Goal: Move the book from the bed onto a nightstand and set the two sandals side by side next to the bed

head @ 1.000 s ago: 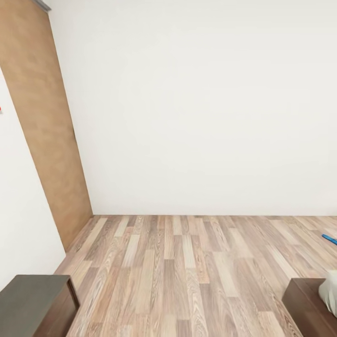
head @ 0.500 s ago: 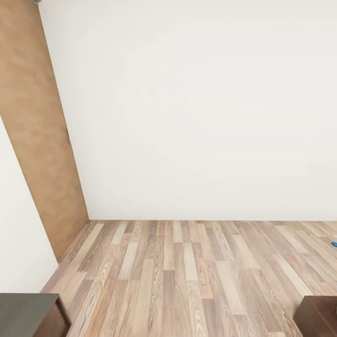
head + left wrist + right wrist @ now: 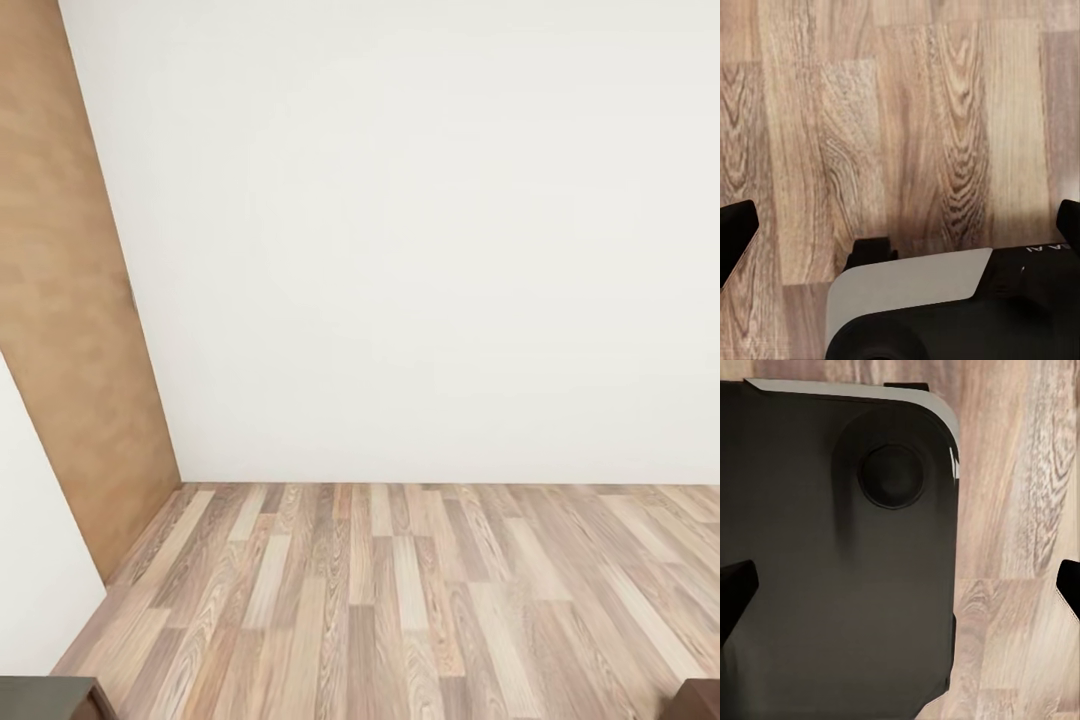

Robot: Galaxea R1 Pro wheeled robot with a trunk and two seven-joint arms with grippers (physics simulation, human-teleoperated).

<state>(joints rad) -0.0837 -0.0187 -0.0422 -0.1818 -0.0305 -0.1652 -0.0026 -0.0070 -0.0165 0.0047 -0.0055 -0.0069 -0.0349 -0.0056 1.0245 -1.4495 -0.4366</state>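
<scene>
The book, the bed, the nightstand and the two sandals are out of view. In the left wrist view my left gripper [image 3: 900, 225] hangs open over the wood floor [image 3: 907, 112], its black fingertips [image 3: 735, 234] far apart at the picture's edges and nothing between them. In the right wrist view my right gripper [image 3: 900, 585] is open too, with its fingertips [image 3: 735, 585] wide apart above my own dark base [image 3: 832, 547]. Neither holds anything.
The head view faces a plain white wall [image 3: 420, 250] over a plank floor [image 3: 400, 600]. A brown door panel [image 3: 70, 330] leans along the left. A dark cabinet corner [image 3: 40, 695] and a dark brown furniture corner [image 3: 703, 700] peek in at the bottom.
The camera has moved: the whole head view has slid down. The two dark furniture corners have sunk almost out of the picture, and the blue sliver at the right edge has left it.
</scene>
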